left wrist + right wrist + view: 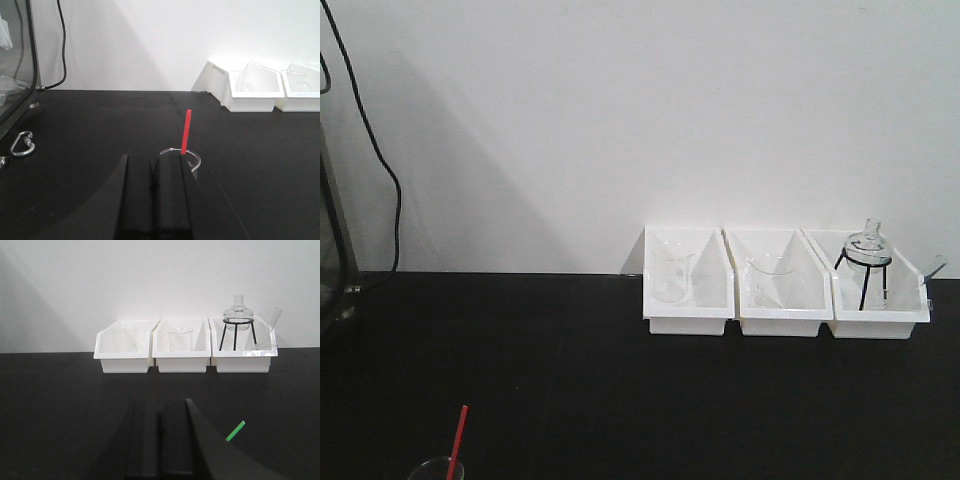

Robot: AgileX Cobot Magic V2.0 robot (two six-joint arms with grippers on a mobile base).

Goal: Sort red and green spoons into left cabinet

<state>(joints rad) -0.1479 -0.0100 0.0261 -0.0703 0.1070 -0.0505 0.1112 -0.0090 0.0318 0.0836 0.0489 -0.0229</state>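
Matt black table (100,125), red plastic spoon (186,132), white plastic bins (250,104).

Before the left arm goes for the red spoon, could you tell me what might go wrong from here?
1. The red spoon stands in a small clear beaker just ahead of the left fingers; a sideways pull could well tip the beaker over.
2. Only the tip of the green spoon shows beside the right fingers, the rest being hidden from view, so a grasp there might miss it or push it away.
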